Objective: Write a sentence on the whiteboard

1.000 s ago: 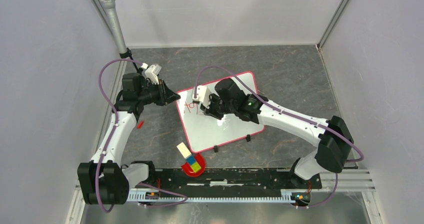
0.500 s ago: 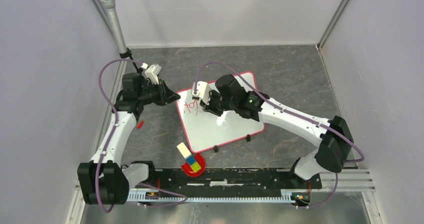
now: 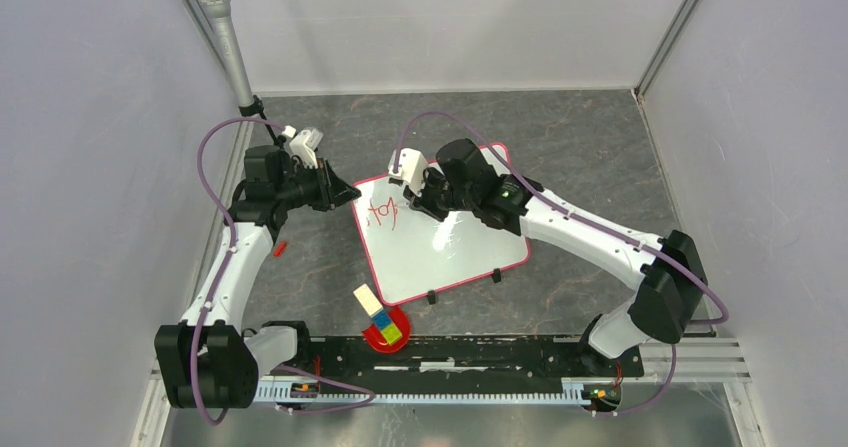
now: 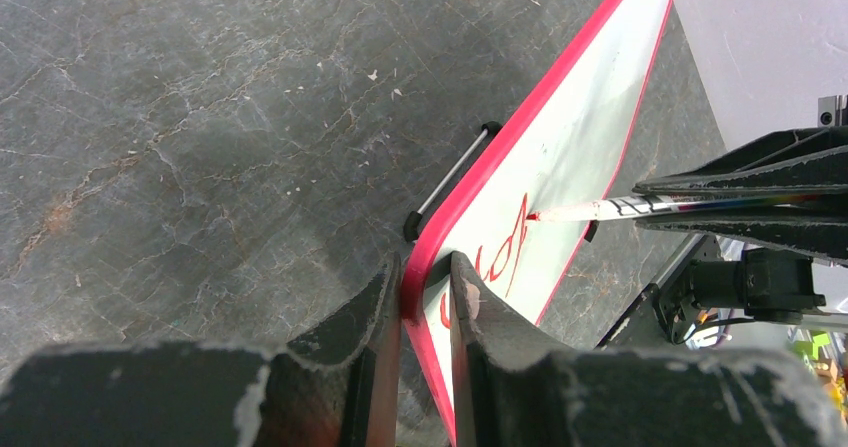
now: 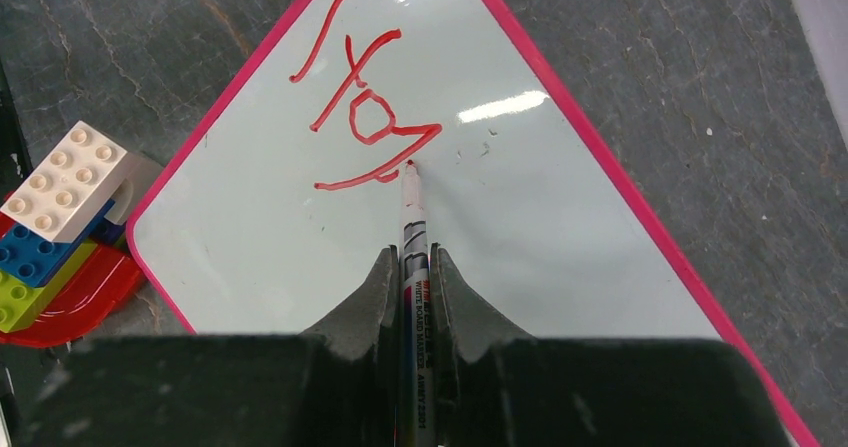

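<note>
Pinching the edge of the glossy white, red-bordered whiteboard [image 3: 440,252] resting on the grey table [image 3: 585,147], the left pincer [image 4: 425,267] steadies it so the right pincer [image 5: 417,259], clamping a slim white marker [image 5: 413,212], can write.

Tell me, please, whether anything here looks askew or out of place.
The whiteboard lies skewed on the table, its border pinched by the left gripper. A small red piece, perhaps a cap, lies loose to its left.

Lego bricks [image 3: 378,319] crowd near corner of whiteboard [image 3: 445,252].
</note>
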You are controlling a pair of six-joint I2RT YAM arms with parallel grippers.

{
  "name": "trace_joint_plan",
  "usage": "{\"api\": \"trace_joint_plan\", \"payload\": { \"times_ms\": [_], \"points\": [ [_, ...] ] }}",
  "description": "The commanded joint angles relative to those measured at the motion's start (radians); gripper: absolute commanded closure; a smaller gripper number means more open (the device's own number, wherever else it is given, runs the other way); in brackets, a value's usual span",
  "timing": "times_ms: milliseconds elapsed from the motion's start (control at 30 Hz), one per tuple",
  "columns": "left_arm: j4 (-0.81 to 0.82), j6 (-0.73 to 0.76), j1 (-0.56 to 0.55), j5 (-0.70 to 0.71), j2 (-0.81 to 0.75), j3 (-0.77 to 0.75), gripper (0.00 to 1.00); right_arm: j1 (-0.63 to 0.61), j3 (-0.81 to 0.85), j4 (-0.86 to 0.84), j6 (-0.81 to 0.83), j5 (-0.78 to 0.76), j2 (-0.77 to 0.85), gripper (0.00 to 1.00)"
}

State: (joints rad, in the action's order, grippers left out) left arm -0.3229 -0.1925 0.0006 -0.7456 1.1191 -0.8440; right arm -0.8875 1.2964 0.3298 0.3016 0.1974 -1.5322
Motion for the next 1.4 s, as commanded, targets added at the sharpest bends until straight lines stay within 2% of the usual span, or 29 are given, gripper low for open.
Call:
{"api": "trace_joint_plan", "payload": {
  "times_ms": [0, 500, 867, 1367],
  "points": [
    [-0.013, 0.053, -0.002, 0.002, -0.013, -0.004, 0.93, 0.009, 0.064, -0.046, -0.011, -0.014, -0.007, 1.00],
    [-0.015, 0.051, -0.002, 0.006, -0.011, -0.009, 0.93, 0.028, 0.008, -0.013, 0.011, -0.048, 0.022, 1.00],
    [-0.013, 0.053, -0.002, 0.006, -0.010, -0.009, 0.93, 0.022, -0.063, -0.015, -0.006, -0.002, 0.045, 1.00],
    [-0.018, 0.055, -0.003, 0.006, -0.011, -0.009, 0.93, -0.009, -0.013, -0.035, -0.015, 0.027, 0.009, 1.00]
  ]
}}
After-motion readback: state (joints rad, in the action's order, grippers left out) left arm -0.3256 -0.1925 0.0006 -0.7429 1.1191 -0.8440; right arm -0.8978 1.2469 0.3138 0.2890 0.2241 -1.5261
